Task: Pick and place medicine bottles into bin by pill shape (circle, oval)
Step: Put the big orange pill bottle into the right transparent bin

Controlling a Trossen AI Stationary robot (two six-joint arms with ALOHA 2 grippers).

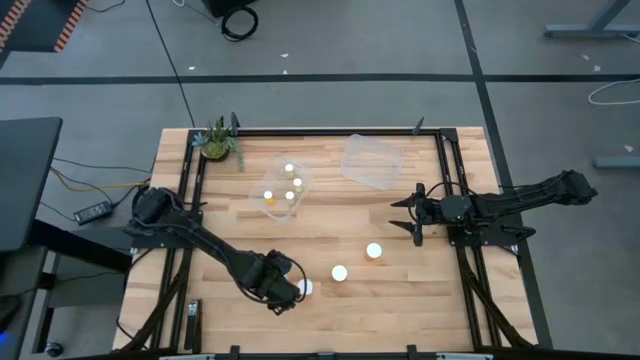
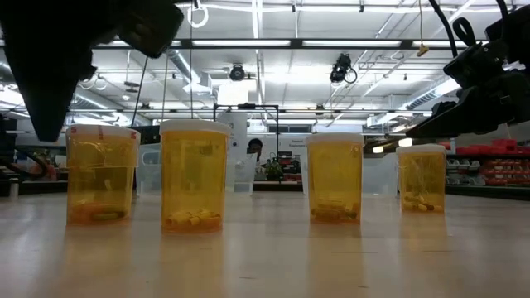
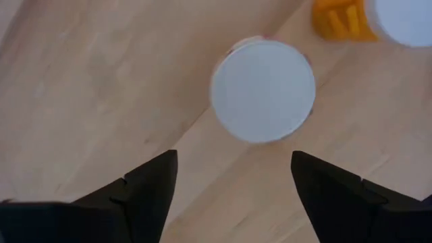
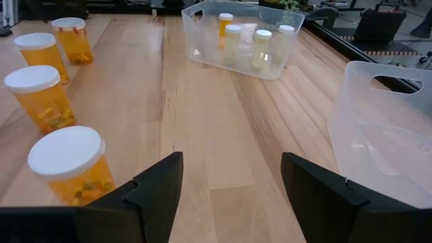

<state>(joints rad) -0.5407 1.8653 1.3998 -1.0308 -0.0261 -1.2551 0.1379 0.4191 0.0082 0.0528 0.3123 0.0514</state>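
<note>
Pale wooden slatted table (image 1: 330, 230) inside a black frame, seen from above.

2 clear plastic bins sit at the far side. The left clear bin (image 1: 262, 178) holds 4 small white-capped amber bottles (image 1: 290, 170); the right wrist view shows the same 4 standing inside it (image 4: 233, 37). The right clear bin (image 1: 372, 160) sits tilted, well apart from the left one; no contents visible in it.

Left arm reaches from the table's left edge toward the near middle. Left gripper (image 1: 283, 290) hangs over a white-capped amber medicine bottle (image 1: 305, 287) at the near side. In its wrist view the 2 dark fingers (image 3: 145, 189) stand wide apart, with the round white cap (image 3: 263, 90) beyond them, not touched.

Right arm comes in from the right edge. Right gripper (image 1: 410, 212) hovers over bare wood, fingers (image 4: 155, 185) spread apart, nothing between them.

Loose bottles on the table: 1 near the middle (image 1: 339, 272), 1 farther right (image 1: 374, 251), plus 2 by the left gripper. The low view shows 4 upright amber bottles in a row (image 2: 194, 175), pills at their bottoms.

Small green potted plant (image 1: 217, 143) at the far left corner.
</note>
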